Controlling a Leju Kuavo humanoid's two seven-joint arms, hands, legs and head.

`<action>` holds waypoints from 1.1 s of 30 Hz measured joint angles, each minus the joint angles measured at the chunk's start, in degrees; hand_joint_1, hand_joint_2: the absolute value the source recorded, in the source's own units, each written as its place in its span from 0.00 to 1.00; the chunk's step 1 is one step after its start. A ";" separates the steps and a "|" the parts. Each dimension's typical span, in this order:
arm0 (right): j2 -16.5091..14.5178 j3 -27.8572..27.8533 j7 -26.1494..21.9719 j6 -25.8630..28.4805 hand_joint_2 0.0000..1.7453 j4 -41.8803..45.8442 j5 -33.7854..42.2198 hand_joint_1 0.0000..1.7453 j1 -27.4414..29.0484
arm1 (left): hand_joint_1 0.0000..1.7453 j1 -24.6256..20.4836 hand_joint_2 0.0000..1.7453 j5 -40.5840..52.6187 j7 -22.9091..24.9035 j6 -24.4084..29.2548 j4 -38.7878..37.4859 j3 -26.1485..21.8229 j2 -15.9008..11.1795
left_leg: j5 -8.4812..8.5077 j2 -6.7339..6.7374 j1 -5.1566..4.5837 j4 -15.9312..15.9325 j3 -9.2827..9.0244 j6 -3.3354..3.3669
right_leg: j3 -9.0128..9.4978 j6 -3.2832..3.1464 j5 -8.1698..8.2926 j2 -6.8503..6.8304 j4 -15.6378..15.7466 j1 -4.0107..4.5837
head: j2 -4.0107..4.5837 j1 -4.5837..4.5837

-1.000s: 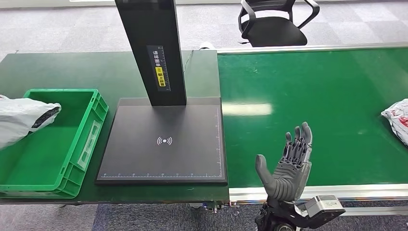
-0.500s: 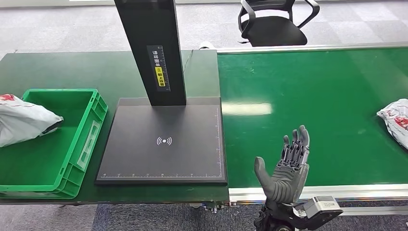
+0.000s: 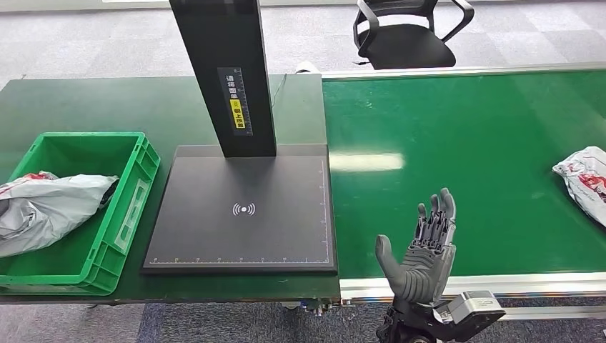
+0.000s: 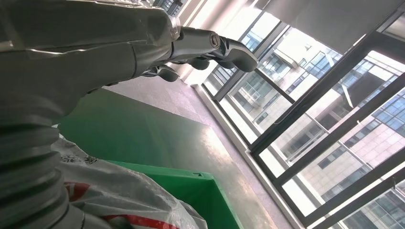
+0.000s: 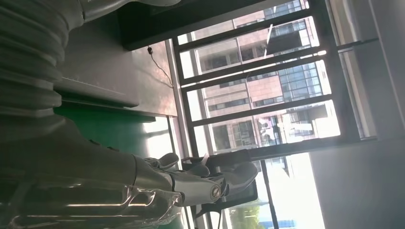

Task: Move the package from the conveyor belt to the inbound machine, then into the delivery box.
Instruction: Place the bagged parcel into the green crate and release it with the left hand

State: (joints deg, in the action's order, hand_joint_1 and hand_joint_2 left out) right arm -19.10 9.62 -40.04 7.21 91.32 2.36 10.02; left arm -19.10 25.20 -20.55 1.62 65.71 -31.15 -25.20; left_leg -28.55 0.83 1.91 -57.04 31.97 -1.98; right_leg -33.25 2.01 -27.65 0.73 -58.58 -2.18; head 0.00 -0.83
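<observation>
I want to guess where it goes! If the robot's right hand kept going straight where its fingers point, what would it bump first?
Probably nothing soon: the right hand points across bare green conveyor belt. The package lies well off to its right.

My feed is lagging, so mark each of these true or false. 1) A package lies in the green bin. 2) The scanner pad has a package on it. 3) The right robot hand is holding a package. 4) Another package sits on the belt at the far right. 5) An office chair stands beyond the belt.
1) True: the grey package lies in the green bin.
2) False: the black scanner pad is bare.
3) False: the right robot hand is raised and holds nothing.
4) True: a second package lies on the conveyor belt.
5) True: the office chair stands behind it.
</observation>
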 joint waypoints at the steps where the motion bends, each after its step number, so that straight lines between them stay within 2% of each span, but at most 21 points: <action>1: 0.00 0.00 0.00 0.00 1.00 -0.04 0.00 0.00 0.00 | 0.00 0.19 1.00 -0.01 0.00 0.00 0.27 -0.07 0.07 | 0.00 0.00 0.00 0.00 0.00 0.00 | 0.00 0.00 0.00 0.00 0.00 0.00 | 0.00 0.00; 7: 0.00 -0.02 0.00 -0.19 1.00 -0.31 0.01 0.00 -0.12 | 0.00 1.76 1.00 -1.71 -0.44 -0.08 2.37 -0.75 0.51 | 0.00 0.07 0.00 0.00 0.01 0.00 | 0.03 0.00 0.00 0.04 -0.02 0.00 | 0.00 -0.01; 10: -0.02 -0.17 0.00 -0.39 1.00 -0.81 0.05 0.00 -0.54 | 0.00 6.13 1.00 -7.82 -3.19 -0.16 8.04 -3.20 2.31 | -0.08 0.33 -0.01 0.01 -0.02 -0.04 | -0.01 0.00 0.00 0.29 0.00 -0.01 | 0.00 0.00; 12: -0.06 -0.32 0.00 -0.45 1.00 -1.18 0.13 0.00 -0.86 | 0.00 10.75 1.00 -11.50 -5.59 -0.63 14.51 -5.38 5.24 | -0.17 0.41 -0.04 0.00 -0.06 -0.03 | -0.02 0.02 -0.02 0.37 0.04 -0.05 | 0.00 0.01; 15: -0.13 -0.49 0.00 -0.67 1.00 -1.69 0.17 0.00 -1.39 | 0.00 18.47 1.00 -11.47 -7.92 -1.36 25.07 -6.93 11.39 | -0.27 0.39 -0.10 0.00 -0.07 0.00 | 0.00 0.10 -0.08 0.36 0.12 -0.11 | 0.00 -0.01; 20: -0.28 -0.73 0.00 -0.76 1.00 -2.41 0.24 0.00 -2.16 | 0.00 26.56 1.00 -6.91 -8.50 -1.42 36.35 -5.30 20.09 | -0.31 0.25 -0.09 0.00 -0.12 0.06 | 0.11 0.12 -0.10 0.30 0.16 -0.11 | 0.00 0.00; 25: -0.38 -1.54 0.00 -0.59 1.00 -2.75 0.84 0.00 -2.41 | 0.00 31.66 1.00 -2.94 -9.27 -1.68 42.08 -0.41 25.59 | -0.31 0.24 -0.08 0.00 -0.27 0.05 | 0.25 0.12 -0.09 0.29 0.15 -0.09 | 0.00 0.01; 31: -0.57 -2.90 0.00 0.44 1.00 -1.73 0.02 0.00 -1.77 | 0.00 33.94 1.00 -0.96 -9.91 -1.49 43.88 9.12 29.38 | -0.31 0.12 -0.08 -0.01 -0.33 0.06 | 0.30 0.12 -0.09 0.19 0.17 -0.10 | 0.00 0.01; 33: -0.60 -3.10 0.10 1.26 0.50 -1.41 -1.04 0.00 -1.29 | 0.00 33.29 1.00 -1.00 -9.70 -2.06 42.59 13.84 29.99 | -0.31 0.12 -0.09 -0.01 -0.35 0.06 | 0.33 0.12 -0.09 0.16 0.17 -0.11 | 0.00 0.01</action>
State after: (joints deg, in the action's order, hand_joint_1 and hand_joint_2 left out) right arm -19.70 6.51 -39.94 8.47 89.90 1.33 8.73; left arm 14.19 24.20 -30.24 -0.44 108.30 -17.31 4.79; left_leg -28.86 0.94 1.83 -57.05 31.62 -1.92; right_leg -32.92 2.13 -27.74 0.89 -58.41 -2.29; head 0.00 -0.82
